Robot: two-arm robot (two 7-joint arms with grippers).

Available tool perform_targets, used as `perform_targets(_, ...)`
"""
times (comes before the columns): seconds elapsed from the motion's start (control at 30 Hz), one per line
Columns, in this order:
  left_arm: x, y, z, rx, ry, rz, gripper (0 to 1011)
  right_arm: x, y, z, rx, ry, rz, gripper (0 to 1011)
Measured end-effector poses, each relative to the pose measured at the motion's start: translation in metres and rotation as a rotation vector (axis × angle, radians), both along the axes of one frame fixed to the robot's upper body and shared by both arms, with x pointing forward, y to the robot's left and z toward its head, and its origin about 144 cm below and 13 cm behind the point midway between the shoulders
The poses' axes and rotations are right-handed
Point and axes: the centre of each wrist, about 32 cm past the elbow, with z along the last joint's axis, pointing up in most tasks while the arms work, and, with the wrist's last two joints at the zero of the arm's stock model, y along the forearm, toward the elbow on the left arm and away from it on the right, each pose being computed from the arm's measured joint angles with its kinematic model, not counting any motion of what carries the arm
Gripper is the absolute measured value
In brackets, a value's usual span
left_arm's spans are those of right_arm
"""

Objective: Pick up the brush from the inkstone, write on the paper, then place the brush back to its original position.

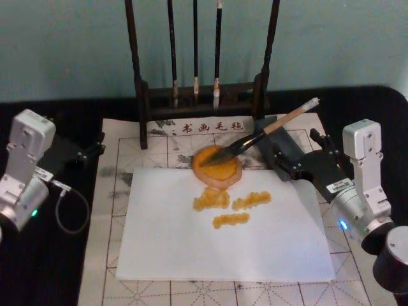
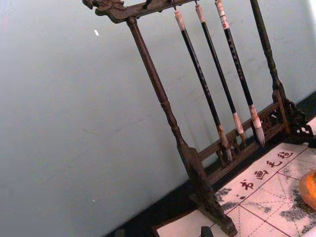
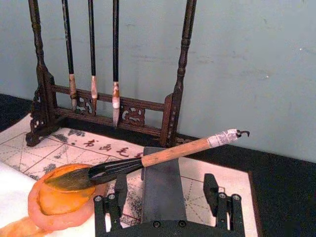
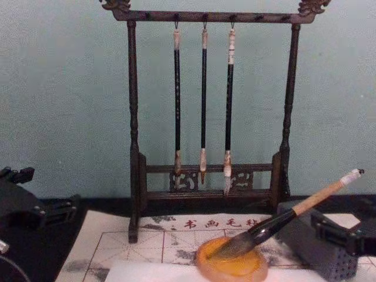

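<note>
We see the brush (image 1: 264, 132) lying free, tuft in the inkstone (image 1: 217, 167), its shaft propped on the grey block (image 3: 162, 190) and slanting up toward two o'clock. The inkstone sits at the paper's (image 1: 223, 229) twelve o'clock edge, orange strokes (image 1: 231, 205) just below it. Our right gripper (image 1: 299, 159) stands spread and empty at three o'clock, just beside the brush. Our left gripper (image 1: 86, 152) rests at nine o'clock, open and empty.

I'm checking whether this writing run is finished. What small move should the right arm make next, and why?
Probably a short retreat of the right gripper straight back from the brush. Its fingers stand open below the wooden shaft, not clamping it; the tuft lies in the inkstone and the paper carries three orange strokes, so writing looks done.
</note>
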Motion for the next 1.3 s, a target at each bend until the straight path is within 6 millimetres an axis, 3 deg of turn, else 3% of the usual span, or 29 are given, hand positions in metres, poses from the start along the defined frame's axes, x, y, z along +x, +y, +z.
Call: perform_targets(1.3,0.0000,0.0000,0.0000,0.000,0.000,0.000,1001,0.0000,0.0001,0.0001,0.003,0.001,-0.001,1000)
